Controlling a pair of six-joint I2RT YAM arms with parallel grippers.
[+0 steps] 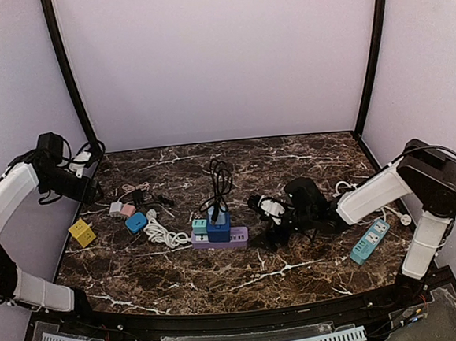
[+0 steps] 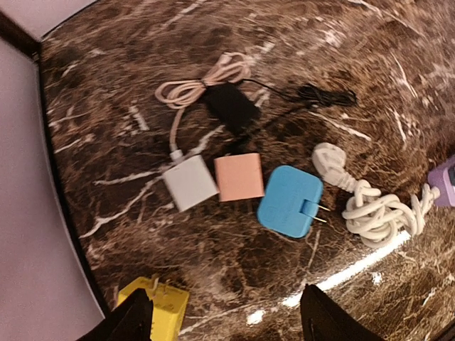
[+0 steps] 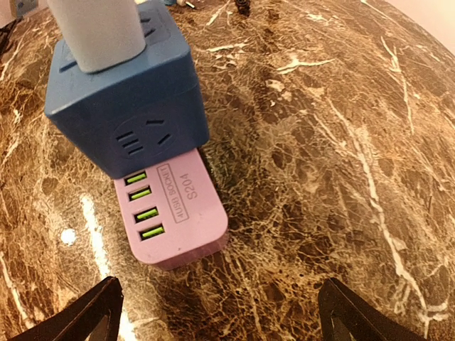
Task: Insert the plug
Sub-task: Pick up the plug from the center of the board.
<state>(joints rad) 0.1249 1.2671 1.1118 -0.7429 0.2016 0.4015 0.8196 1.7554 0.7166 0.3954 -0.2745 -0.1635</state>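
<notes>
A purple power strip (image 1: 235, 237) (image 3: 181, 217) with green USB ports lies mid-table. A blue cube adapter (image 1: 218, 228) (image 3: 131, 106) sits plugged into it, and a pale blue-grey plug (image 3: 92, 32) stands in the cube's top face. A black cable (image 1: 219, 175) runs back from there. My right gripper (image 1: 267, 219) (image 3: 220, 323) is just right of the strip's end, open, with only bare marble between its fingers. My left gripper (image 1: 87, 185) (image 2: 227, 323) hovers open at the far left above loose adapters. A yellow one (image 2: 158, 305) lies by its left finger.
White (image 2: 189, 183), pink (image 2: 239, 177) and blue (image 2: 290, 200) adapters lie in a row, the blue one with its prongs out. Behind them are a black adapter (image 2: 231, 106) and a pink cable. Other items: a coiled white cord (image 1: 163, 234), a teal adapter (image 1: 199, 226), a teal power strip (image 1: 369, 241) at right.
</notes>
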